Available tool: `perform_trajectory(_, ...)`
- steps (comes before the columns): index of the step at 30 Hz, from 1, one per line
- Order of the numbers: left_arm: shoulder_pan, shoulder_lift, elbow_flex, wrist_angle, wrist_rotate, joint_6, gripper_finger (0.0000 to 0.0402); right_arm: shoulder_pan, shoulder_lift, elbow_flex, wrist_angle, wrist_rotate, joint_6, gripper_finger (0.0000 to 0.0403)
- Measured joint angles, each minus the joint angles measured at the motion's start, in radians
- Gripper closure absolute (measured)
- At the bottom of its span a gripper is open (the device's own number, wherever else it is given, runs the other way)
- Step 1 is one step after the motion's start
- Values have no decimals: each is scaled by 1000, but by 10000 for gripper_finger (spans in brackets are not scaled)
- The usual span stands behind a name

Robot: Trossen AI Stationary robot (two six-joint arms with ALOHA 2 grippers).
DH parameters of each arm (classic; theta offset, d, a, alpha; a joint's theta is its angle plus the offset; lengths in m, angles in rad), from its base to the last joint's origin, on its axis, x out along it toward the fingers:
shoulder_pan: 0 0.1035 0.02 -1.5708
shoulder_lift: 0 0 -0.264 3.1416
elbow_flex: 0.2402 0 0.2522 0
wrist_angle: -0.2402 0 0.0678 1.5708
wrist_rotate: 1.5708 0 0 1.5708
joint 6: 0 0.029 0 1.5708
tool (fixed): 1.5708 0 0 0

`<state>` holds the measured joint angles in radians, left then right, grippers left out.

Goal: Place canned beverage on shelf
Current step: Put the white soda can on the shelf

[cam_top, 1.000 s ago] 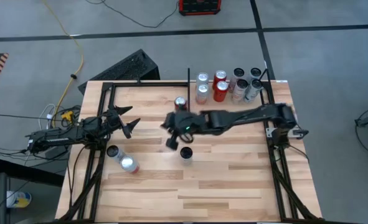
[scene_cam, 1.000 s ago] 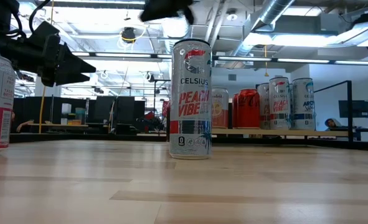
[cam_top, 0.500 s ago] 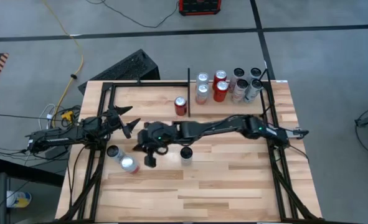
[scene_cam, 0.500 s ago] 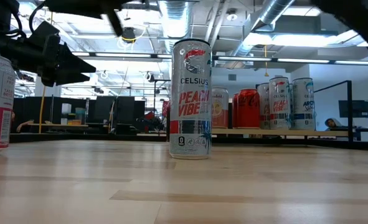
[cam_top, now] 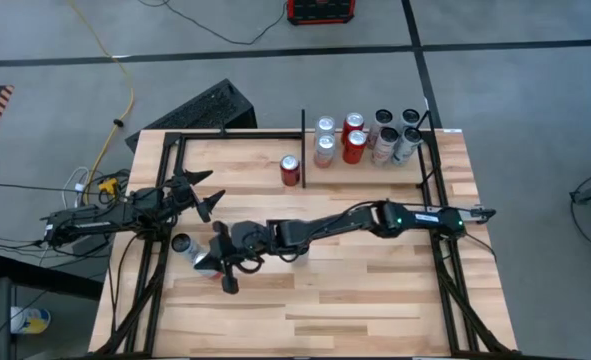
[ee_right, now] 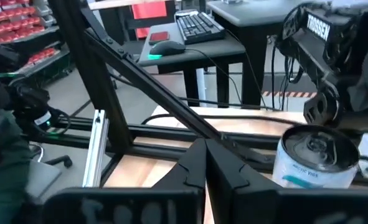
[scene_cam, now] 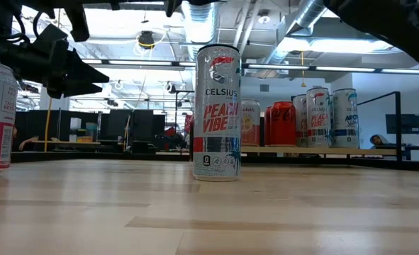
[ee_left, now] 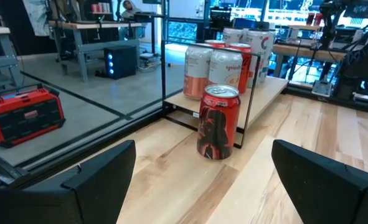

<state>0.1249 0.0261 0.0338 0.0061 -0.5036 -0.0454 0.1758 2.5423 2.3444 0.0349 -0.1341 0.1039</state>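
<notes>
Cans closest to you are the risk: your right gripper [cam_top: 227, 262], fingers pressed together and holding nothing, hangs at the near left of the table, right beside the two cans [cam_top: 195, 254] standing there. In the right wrist view a white can [ee_right: 317, 158] sits just beside the closed fingertips. Descend like this and, in my judgement, the shut fingers would strike a rim or side and tip the can, which could roll toward the table edge. You would need to spread the fingers before closing in.

Slightly farther in, the peach can [scene_cam: 217, 113] stands upright under the stretched right arm; a low sweep back could knock it.

Your left gripper [cam_top: 203, 197], fingers spread wide and empty, waits at the left rail close by; the two arms could collide.

Farther still, a red can [ee_left: 218, 122] stands alone on the table just left of the shelf [ee_left: 268, 93].

At the far right corner, that shelf already holds a tight cluster of cans [cam_top: 367, 138], so a careless placement may topple neighbours.
</notes>
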Motion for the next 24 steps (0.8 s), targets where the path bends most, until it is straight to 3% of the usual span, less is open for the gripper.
perform_trajectory(7, 0, 0, 0, 0, 0, 0, 40, 9, 0, 0, 10, 116, -109, 308)
perform_trajectory(13, 0, 0, 0, 0, 0, 0, 40, 5, 0, 0, -7, 192, -153, 189)
perform_trajectory(19, 0, 0, 0, 0, 0, 0, 40, -4, 0, -1, -3, 192, -99, 59)
perform_trajectory(22, 0, 0, 0, 0, 0, 0, 40, -12, 20, -3, 23, 187, -93, 16)
perform_trajectory(24, 0, 0, 0, 0, 0, 0, 40, -13, 31, -7, 15, 176, -82, 8)
